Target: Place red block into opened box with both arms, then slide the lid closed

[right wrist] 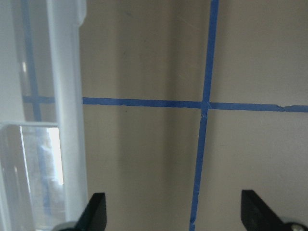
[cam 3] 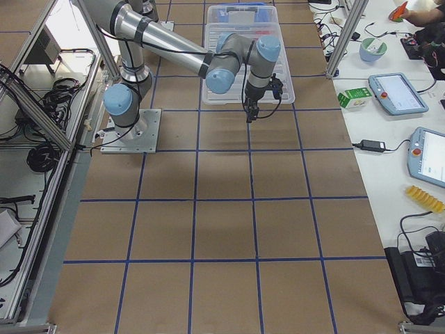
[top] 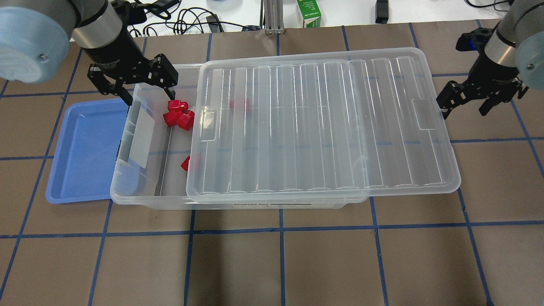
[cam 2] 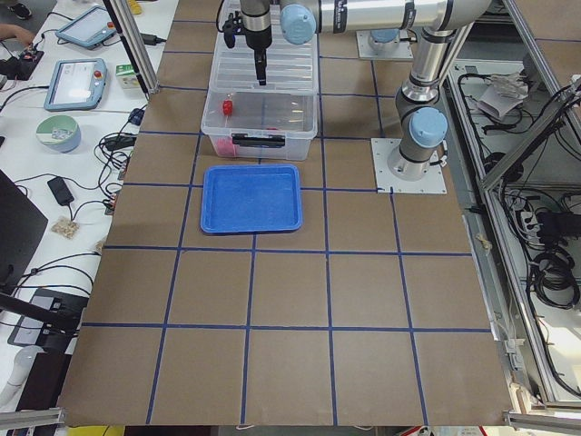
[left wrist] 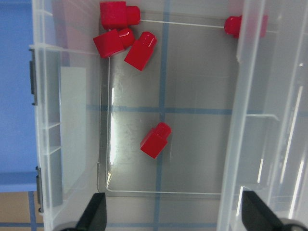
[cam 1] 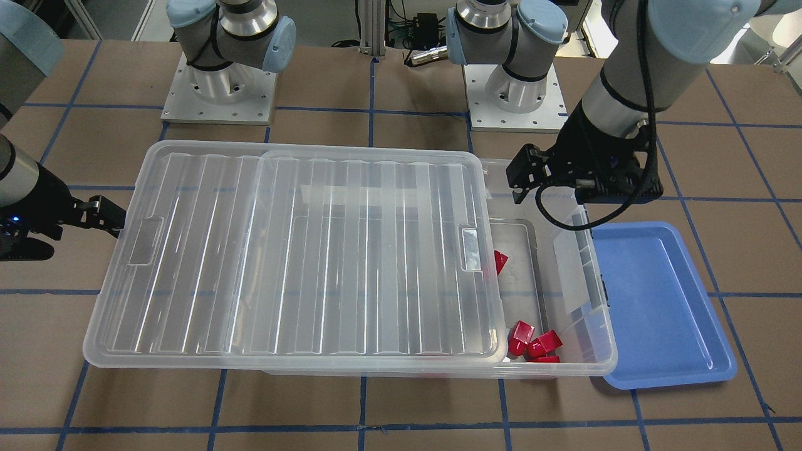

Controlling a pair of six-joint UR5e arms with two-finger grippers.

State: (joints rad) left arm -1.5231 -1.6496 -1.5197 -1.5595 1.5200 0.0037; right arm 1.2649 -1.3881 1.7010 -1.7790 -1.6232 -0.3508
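Several red blocks lie on the floor of the clear box (top: 127, 187): a cluster (top: 176, 114) at the far corner, one alone (left wrist: 155, 140) in the middle, and one (top: 239, 104) under the lid. The ribbed clear lid (top: 323, 127) covers most of the box and overhangs its right end, leaving the left end uncovered. My left gripper (top: 146, 91) hangs open and empty above that uncovered end, its fingertips (left wrist: 96, 211) showing over the near wall. Beside the lid's overhanging short end, my right gripper (top: 464, 111) stands open, holding nothing and touching the rim (right wrist: 67, 120).
A shallow blue tray (top: 80, 148) lies against the box's uncovered end, with nothing in it. Brown table with blue tape lines (right wrist: 204, 103) extends around. The arm bases (cam 1: 219, 94) stand on the near side of the box. Cables and a green carton (top: 309, 12) sit beyond the table's far edge.
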